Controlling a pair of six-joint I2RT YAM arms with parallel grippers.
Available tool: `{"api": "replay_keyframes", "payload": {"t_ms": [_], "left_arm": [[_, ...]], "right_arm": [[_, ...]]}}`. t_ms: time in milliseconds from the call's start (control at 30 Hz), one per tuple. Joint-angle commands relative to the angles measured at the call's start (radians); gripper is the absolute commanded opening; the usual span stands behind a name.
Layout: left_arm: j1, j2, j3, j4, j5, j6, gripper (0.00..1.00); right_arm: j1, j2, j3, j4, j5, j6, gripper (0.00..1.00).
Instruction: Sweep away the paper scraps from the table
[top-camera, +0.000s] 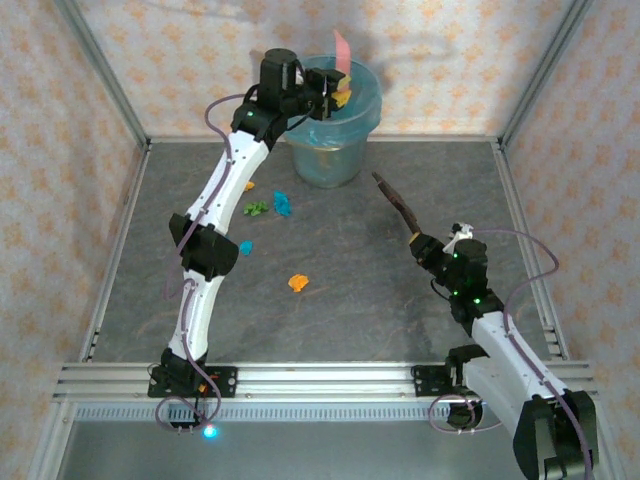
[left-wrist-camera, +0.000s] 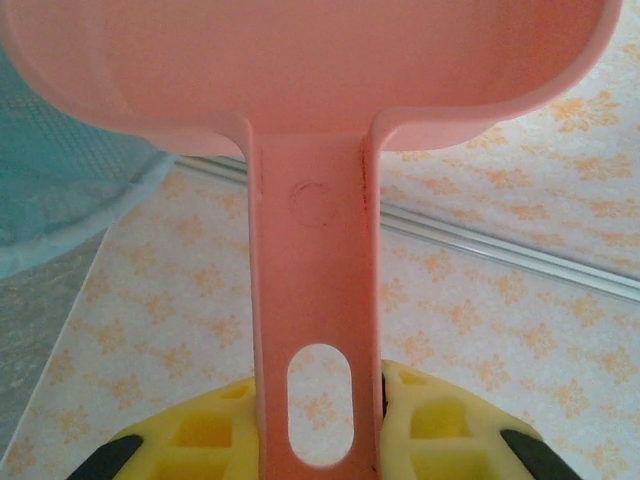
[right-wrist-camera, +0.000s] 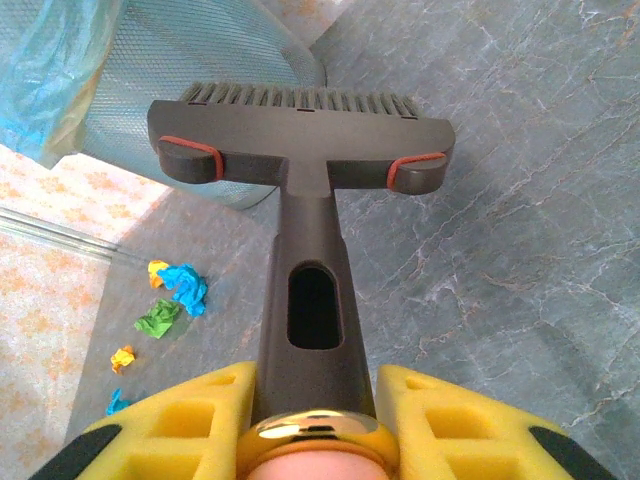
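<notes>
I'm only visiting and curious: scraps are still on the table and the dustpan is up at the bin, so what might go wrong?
The paper scraps lie scattered beside the left arm, so the brush in the right gripper might flick some further apart or bump that arm. The dustpan, held by the left gripper, could knock the bin.

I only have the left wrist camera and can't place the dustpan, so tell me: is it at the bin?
Observer: Yes; from above, the left gripper holds the pink dustpan over the blue-lined bin.
Operator: Any scraps lying around?
Observer: Yes, the paper scraps, green, blue, cyan and orange, lie on the table, on its left half.
Operator: The right arm?
Observer: The right gripper has its jaws shut on the dark brush, aimed toward the bin.
</notes>
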Motion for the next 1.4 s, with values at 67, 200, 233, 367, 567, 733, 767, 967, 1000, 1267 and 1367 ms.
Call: {"api": "replay_keyframes", "payload": {"t_ms": [67, 200, 233, 367, 567, 733, 767, 967, 1000, 1267, 1367], "left_arm": [[-0.008, -0.028, -0.009, 0.064, 0.036, 0.008, 0.0], [-0.012, -0.038, -0.008, 0.065, 0.039, 0.039, 0.0], [-0.014, -0.041, -0.003, 0.065, 0.042, 0.054, 0.0], [-0.025, -0.066, 0.012, 0.042, 0.053, 0.129, 0.0], [-0.063, -0.135, 0.022, -0.084, 0.103, 0.327, 0.0], [-0.122, -0.234, 0.005, -0.218, 0.12, 0.557, 0.0], [-0.132, -0.257, -0.009, -0.235, 0.124, 0.591, 0.0], [-0.191, -0.464, -0.181, -0.398, 0.061, 0.889, 0.0], [-0.196, -0.51, -0.229, -0.419, 0.04, 0.933, 0.0], [-0.206, -0.952, -0.812, -0.568, -0.295, 1.218, 0.0], [-0.206, -1.07, -0.967, -0.677, -0.442, 1.276, 0.0]], "right_arm": [[0.009, -0.007, 0.003, 0.081, 0.029, -0.024, 0.0], [0.009, -0.008, 0.003, 0.081, 0.031, -0.025, 0.0], [0.009, -0.008, 0.002, 0.079, 0.031, -0.024, 0.0], [0.008, -0.013, 0.002, 0.079, 0.035, -0.025, 0.0], [0.009, -0.038, -0.004, 0.07, 0.049, -0.025, 0.0], [0.009, -0.06, -0.013, 0.07, 0.058, -0.028, 0.0], [0.009, -0.062, -0.014, 0.07, 0.058, -0.028, 0.0], [0.009, -0.076, -0.018, 0.072, 0.057, -0.028, 0.0], [0.009, -0.081, -0.018, 0.072, 0.058, -0.029, 0.0], [0.009, -0.124, -0.026, 0.117, -0.02, -0.021, 0.0], [0.009, -0.139, -0.017, 0.139, -0.08, -0.003, 0.0]]}}
